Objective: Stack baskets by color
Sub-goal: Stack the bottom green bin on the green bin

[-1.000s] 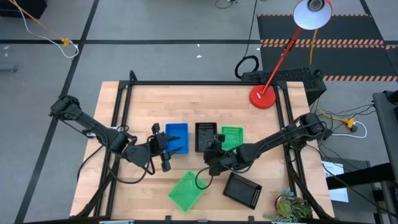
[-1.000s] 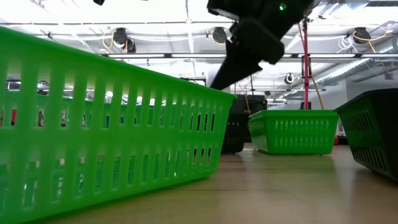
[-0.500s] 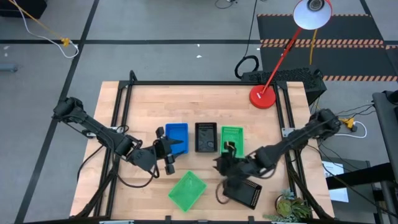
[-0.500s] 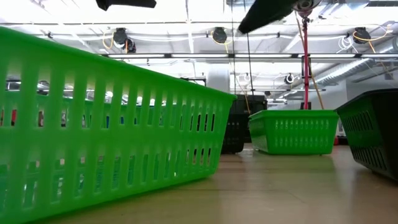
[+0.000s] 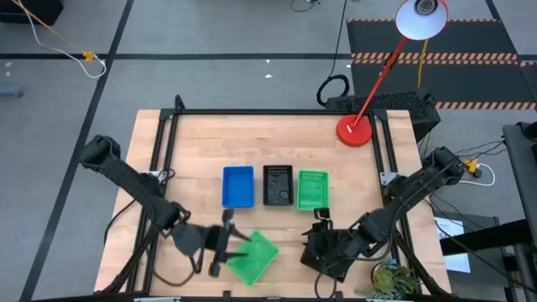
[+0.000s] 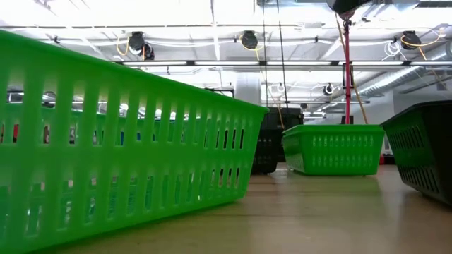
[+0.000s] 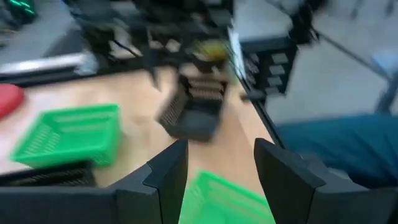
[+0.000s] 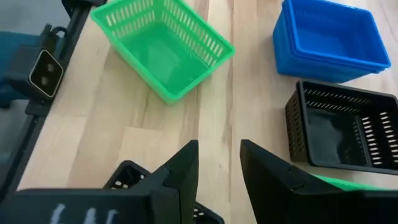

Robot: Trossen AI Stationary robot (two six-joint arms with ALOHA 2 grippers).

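Across the table's middle stand a blue basket stack, a black basket and a green basket. A loose green basket lies turned askew near the front edge, and a loose black basket lies to its right. My left gripper is moving, part open, high above the loose green basket's left rim, which shows between its fingers. My right gripper hangs open over the loose black basket.
A red round lamp base stands at the table's far right, its stem slanting up beyond the table. A potted plant sits at the near right corner. Bare wood lies between the row and the far edge.
My left gripper has gone from beside the blue stack toward the near edge, to high above the loose green basket's left rim. My right gripper has drawn away from the row's black basket, toward the near right, and now stands over the loose black basket. No basket has moved.
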